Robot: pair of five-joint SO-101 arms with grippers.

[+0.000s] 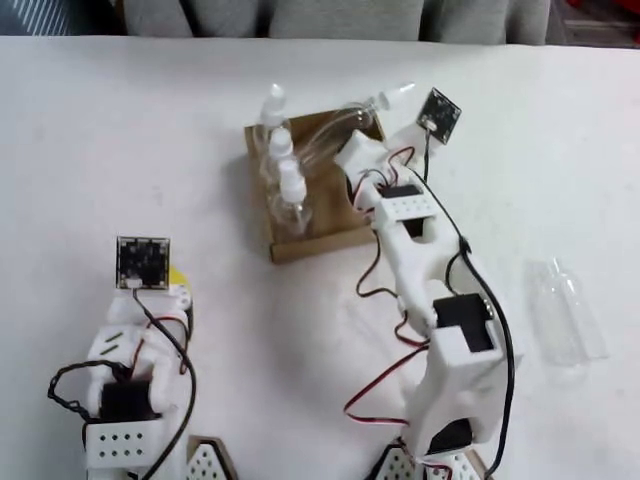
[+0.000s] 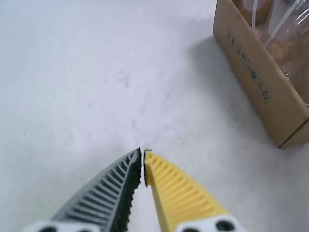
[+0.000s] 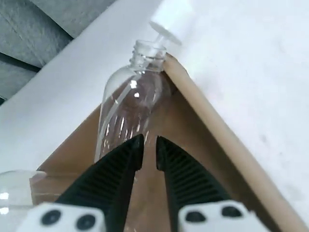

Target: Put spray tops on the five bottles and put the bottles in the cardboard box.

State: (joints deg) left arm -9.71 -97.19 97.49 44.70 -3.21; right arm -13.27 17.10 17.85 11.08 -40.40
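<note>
Plainly, my right tool [image 3: 149, 141] hangs narrowly parted and empty over the cardboard box [image 1: 318, 244], while the capless bottle [image 1: 565, 310], at four o'clock from it on the worktop [image 1: 150, 130], looks light, slick, crushable, best pinched at its stiff neck.

The cardboard box [image 1: 312, 244] is sitting mid-desk [image 1: 150, 130]. Three capped bottles [image 1: 283, 170] are lining its left side, and a fourth bottle [image 1: 345, 125] is lying slanted across it, its spray top [image 1: 400, 93] poking past the far corner. The right arm [image 1: 420, 260] is stretching over the box. A clear bottle [image 1: 565, 310] is lying off to the right.
</note>
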